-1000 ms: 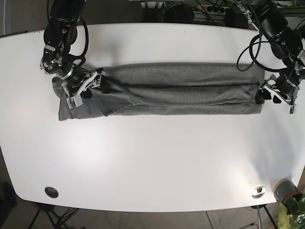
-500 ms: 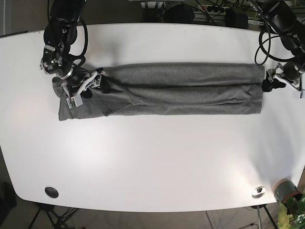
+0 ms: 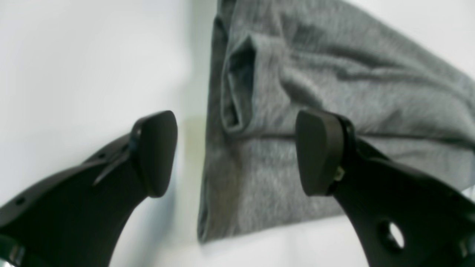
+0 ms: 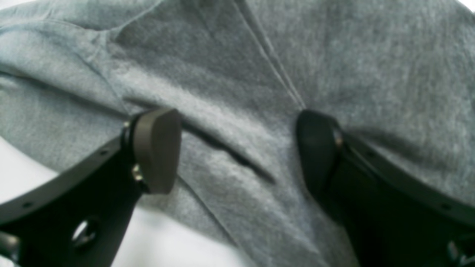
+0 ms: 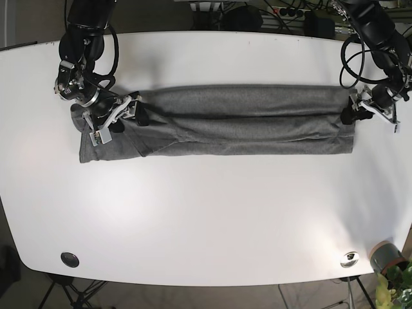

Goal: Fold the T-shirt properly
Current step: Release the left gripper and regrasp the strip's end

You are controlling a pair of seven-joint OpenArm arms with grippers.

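The grey T-shirt (image 5: pixel 244 119) lies folded into a long band across the white table (image 5: pixel 206 219). My left gripper (image 5: pixel 354 114) is at the shirt's right end. In the left wrist view the left gripper (image 3: pixel 237 152) is open and straddles the shirt's (image 3: pixel 334 74) end edge, one finger (image 3: pixel 156 152) over bare table and the other (image 3: pixel 319 152) over cloth. My right gripper (image 5: pixel 119 118) is at the shirt's left end. In the right wrist view the right gripper (image 4: pixel 237 152) is open just over the wrinkled cloth (image 4: pixel 230 74), which has a dark fold line between the jaws.
A black disc (image 5: pixel 69 259) and a silver disc (image 5: pixel 349 259) are set into the table near its front corners. A grey cup (image 5: pixel 384 255) and a plant (image 5: pixel 396 286) stand off the front right corner. Cables and equipment lie behind the far edge.
My left gripper has moved down and left, from beside the shirt's lower right corner onto its right end edge. The right arm and the shirt have not moved.
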